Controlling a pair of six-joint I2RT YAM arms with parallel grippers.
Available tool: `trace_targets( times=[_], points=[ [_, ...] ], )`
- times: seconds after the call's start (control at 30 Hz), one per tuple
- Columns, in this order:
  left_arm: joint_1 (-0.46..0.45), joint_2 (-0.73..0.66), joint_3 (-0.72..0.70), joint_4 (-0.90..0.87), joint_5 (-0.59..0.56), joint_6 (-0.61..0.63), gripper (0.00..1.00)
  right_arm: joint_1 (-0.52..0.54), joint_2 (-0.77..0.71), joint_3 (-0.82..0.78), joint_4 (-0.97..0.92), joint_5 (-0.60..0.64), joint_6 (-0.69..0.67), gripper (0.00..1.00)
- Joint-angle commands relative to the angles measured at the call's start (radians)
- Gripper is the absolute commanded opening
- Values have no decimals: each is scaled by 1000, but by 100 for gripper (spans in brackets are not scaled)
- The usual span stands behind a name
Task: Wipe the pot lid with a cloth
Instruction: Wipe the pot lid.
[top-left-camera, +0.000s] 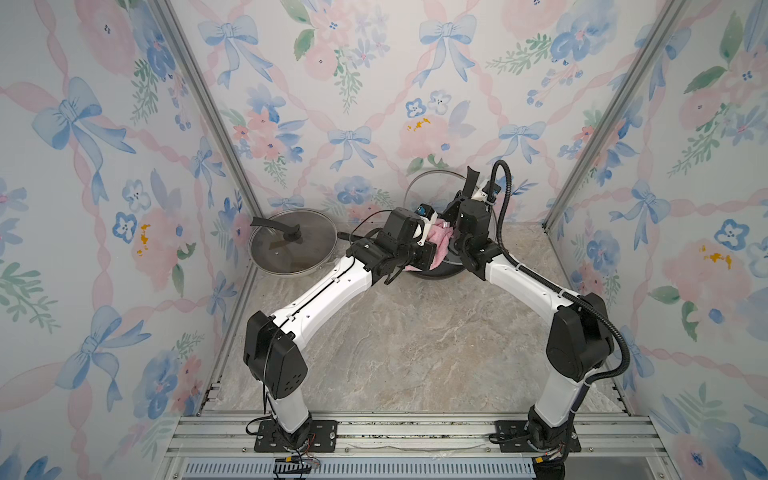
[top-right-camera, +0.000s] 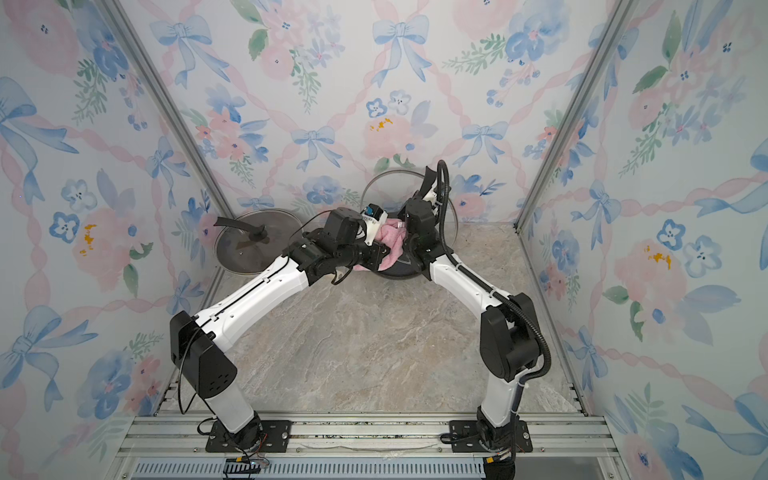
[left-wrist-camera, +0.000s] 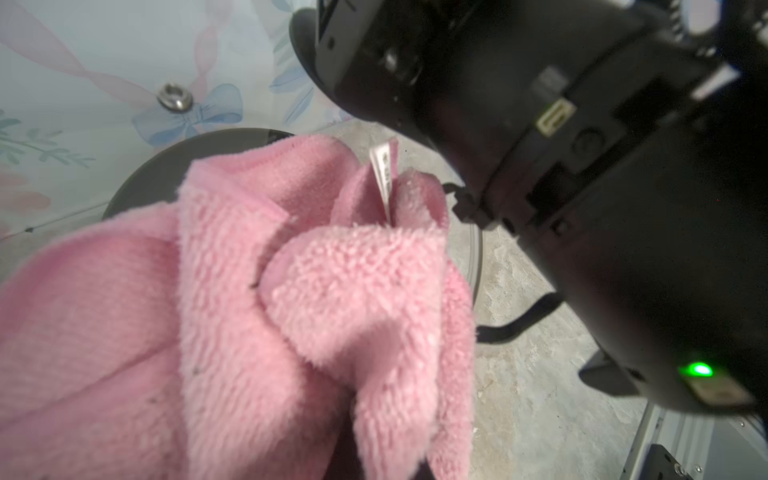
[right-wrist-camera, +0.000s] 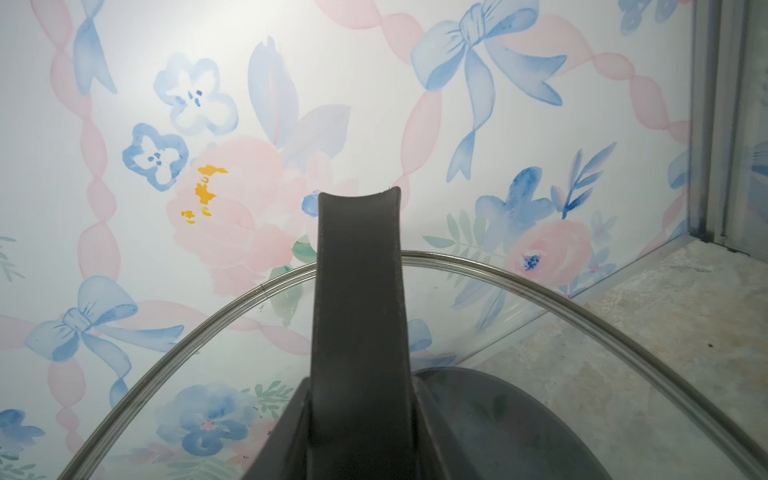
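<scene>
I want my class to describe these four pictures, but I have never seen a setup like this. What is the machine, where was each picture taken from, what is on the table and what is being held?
The machine is two robot arms, a left arm and a right arm, bolted at the near edge of a stone-patterned table. Two pictures are top views from one camera head looking down on everything. The other two come from a small camera on each arm's wrist.

The right gripper is shut on the black handle of a glass lid, holding it upright. The left gripper is shut on a pink cloth, bunched beside that lid.

A second lid sits by the left wall, and a dark pan sits under the grippers.
</scene>
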Motion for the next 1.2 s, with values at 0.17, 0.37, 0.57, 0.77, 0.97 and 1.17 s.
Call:
trace_targets(
  times=[0.17, 0.37, 0.57, 0.77, 0.97, 1.17],
  points=[
    [55, -28, 81, -257, -54, 80, 4, -65, -118, -60, 418, -302, -241, 0],
    [216, -116, 186, -252, -87, 84, 4, -68, -182, -70, 170, -971, -585, 0],
    [323, -138, 348, -196, -105, 99, 5, -13, -262, 23, -364, -1171, -945, 0],
    [323, 15, 610, -174, 72, 77, 5, 44, -309, 86, -615, -1280, -1115, 0],
    [188, 186, 728, -175, 331, 83, 7, 91, -317, 146, -759, -1305, -1233, 0],
    [74, 186, 602, -177, 510, 160, 7, 94, -312, 161, -746, -1293, -1252, 0]
  ],
)
